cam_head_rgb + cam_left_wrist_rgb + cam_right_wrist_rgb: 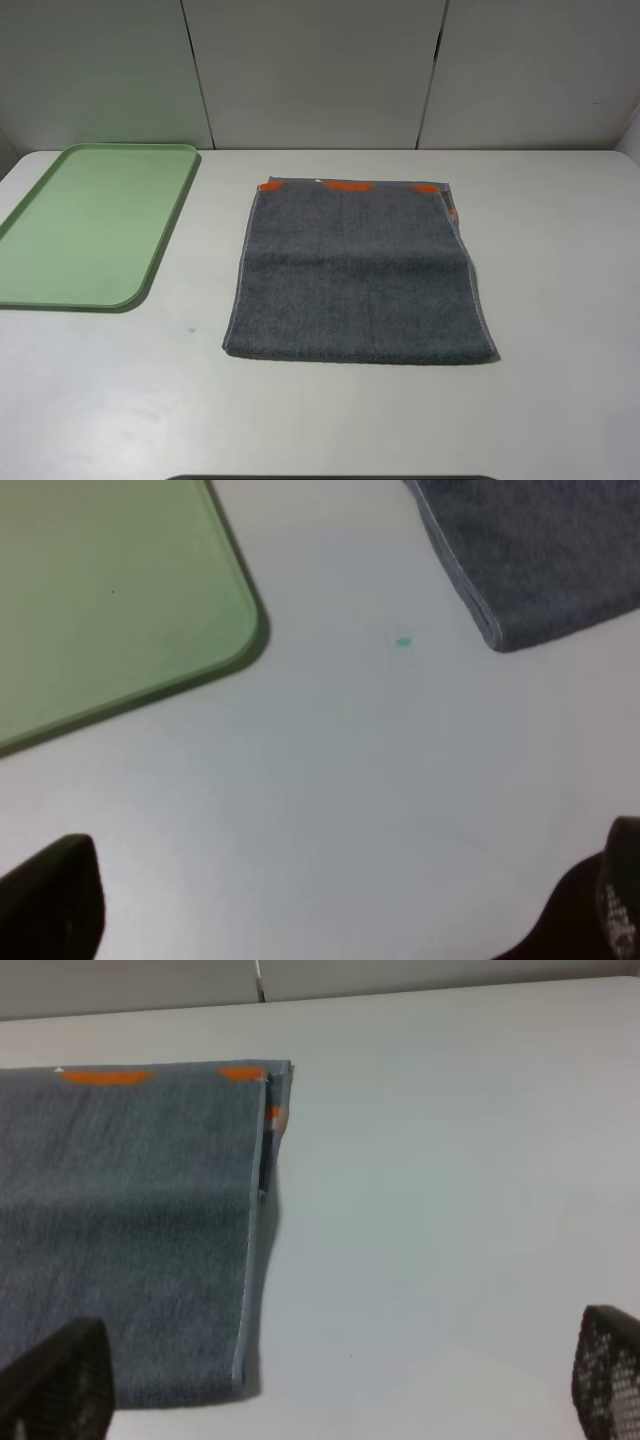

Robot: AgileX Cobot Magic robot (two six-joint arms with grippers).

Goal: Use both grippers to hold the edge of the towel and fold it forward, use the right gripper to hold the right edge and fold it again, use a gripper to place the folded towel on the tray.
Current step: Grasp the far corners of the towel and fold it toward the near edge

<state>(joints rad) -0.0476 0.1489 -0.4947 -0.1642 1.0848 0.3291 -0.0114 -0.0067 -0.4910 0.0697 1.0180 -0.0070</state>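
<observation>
The left gripper (pixel 330 910) is released: its jaws stand wide apart with nothing between them, above bare table (pixel 350 780) between a corner of the tray (pixel 100 600) and the near left corner of the towel (pixel 540 550). The right gripper (pixel 330 1385) is also released and empty, and its jaws straddle the line of the right edge (pixel 250 1250) near the towel's front corner. This stance suits a pinch on that hem.

The towel lies flat at mid-table. It appears doubled, with two layers showing along the right edge and orange showing at the far hem. The forward fold therefore looks complete and the sideways fold is judged next. The tray sits to the towel's left, apart from it and within the left arm's reach for the final placement
</observation>
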